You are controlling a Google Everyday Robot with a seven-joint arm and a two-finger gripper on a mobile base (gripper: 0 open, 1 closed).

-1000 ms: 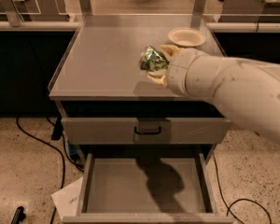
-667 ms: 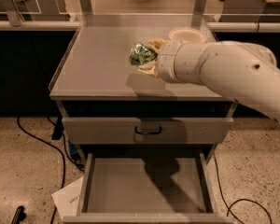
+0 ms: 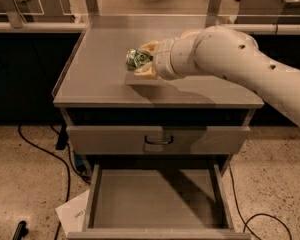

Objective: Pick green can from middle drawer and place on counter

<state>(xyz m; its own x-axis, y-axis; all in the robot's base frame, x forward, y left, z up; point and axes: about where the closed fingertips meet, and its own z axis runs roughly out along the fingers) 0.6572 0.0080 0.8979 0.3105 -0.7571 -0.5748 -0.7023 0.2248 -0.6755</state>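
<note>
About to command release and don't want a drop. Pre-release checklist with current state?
1. Gripper shut on the green can: ok.
2. Can over the counter, well inside its edges: ok.
3. Can resting on the counter: not yet; the shadow beneath shows it hangs above.
4. Nothing else under the can: ok.
5. Drawer open, nothing in it, can is out: ok.
</note>
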